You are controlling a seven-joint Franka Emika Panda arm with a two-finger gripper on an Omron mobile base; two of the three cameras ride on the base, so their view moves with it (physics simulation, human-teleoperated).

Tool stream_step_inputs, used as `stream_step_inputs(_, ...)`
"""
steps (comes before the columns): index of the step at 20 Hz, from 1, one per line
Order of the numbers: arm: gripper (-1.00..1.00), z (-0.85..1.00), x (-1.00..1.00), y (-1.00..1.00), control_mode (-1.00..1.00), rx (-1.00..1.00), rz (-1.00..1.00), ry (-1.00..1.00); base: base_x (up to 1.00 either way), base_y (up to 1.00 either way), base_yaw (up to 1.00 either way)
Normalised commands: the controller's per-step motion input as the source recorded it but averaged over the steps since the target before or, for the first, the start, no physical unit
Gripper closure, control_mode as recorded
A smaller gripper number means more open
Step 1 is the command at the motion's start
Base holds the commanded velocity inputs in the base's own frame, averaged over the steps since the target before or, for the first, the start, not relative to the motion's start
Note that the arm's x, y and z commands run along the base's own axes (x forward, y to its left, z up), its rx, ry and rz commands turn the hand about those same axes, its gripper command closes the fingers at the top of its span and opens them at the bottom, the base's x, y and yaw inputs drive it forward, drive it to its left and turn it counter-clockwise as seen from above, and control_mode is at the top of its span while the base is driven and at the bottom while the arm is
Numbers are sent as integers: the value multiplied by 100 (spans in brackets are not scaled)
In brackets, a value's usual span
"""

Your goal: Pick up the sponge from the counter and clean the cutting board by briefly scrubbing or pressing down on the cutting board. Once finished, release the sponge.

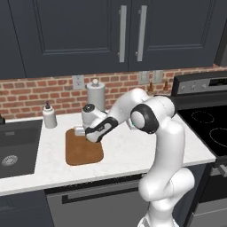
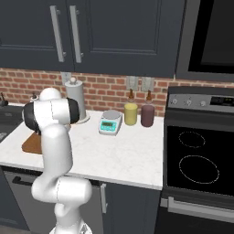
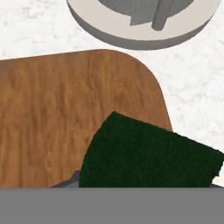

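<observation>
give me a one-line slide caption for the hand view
Dark green sponge held over the corner of the wooden cutting board, with the paper towel holder's round base on the marble counter beyond.

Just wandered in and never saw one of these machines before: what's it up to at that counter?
The white robot arm is cleaning a wooden cutting board on the marble counter. Its gripper is shut on a dark green sponge, which sits at the board's corner nearest the paper towel holder. The sponge has not been released.
</observation>
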Motion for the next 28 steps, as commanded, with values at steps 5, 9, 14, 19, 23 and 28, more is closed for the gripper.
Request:
stream_step_inputs(5, 100, -32, 3, -79, -100, 0, 0, 0, 0, 0, 0)
stream_step_inputs(9, 100, -7, -2, -100, -100, 2, 0, 0, 0, 0, 0)
stream_step_inputs(14, 100, -3, -17, -97, -100, 4, 0, 0, 0, 0, 0)
stream_step_inputs(19, 100, -7, -30, -82, -100, 2, 0, 0, 0, 0, 0)
stream_step_inputs(23, 100, 0, -29, -58, -100, 1, 0, 0, 0, 0, 0)
stream_step_inputs(28, 100, -8, -8, -42, -100, 0, 0, 0, 0, 0, 0)
